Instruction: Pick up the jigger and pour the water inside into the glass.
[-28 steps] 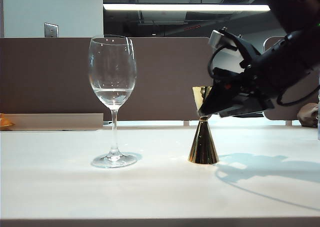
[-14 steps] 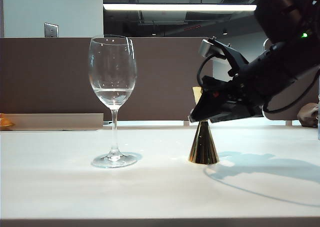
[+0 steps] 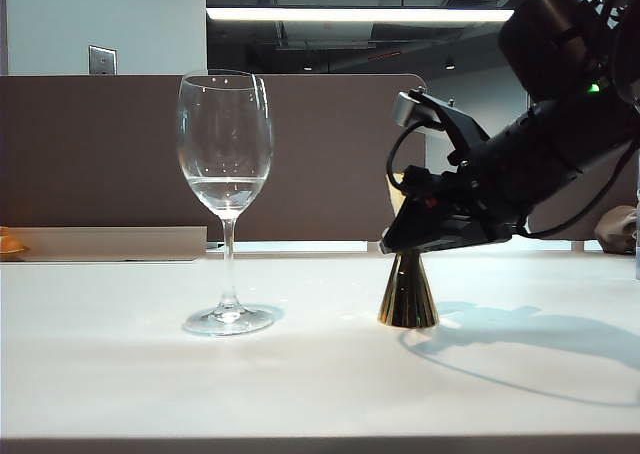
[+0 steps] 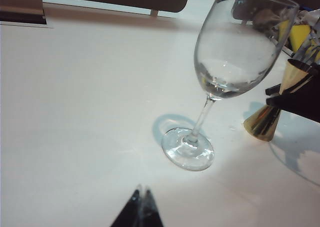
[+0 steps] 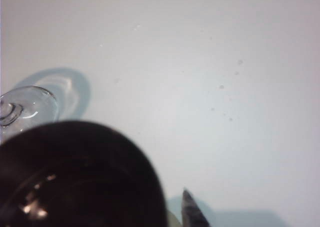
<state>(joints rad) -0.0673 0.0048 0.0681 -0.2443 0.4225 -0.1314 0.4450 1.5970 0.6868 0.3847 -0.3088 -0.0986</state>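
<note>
White tabletop (image 3: 300, 384), brown partition (image 3: 100, 154) behind; left gripper (image 4: 141, 207) pressed together; right gripper (image 3: 400, 242) at jigger (image 3: 408, 299), finger state unclear.

one glass (image 3: 225, 199), one jigger (image 3: 408, 294)

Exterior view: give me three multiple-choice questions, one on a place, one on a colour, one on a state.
1. Where is the jigger from the glass? A. left B. right C. inside it
2. What colour is the jigger? A. gold B. silver C. black
3. How is the glass? A. tipped over B. brimful C. upright, with a little water
Answers: 1 B, it stands on the table right of the glass, the right gripper at its upper cone. 2 A, its lower cone shines gold. 3 C, it stands on its foot, shallow water in the bowl; the left gripper, fingers together, is apart from it.
</note>
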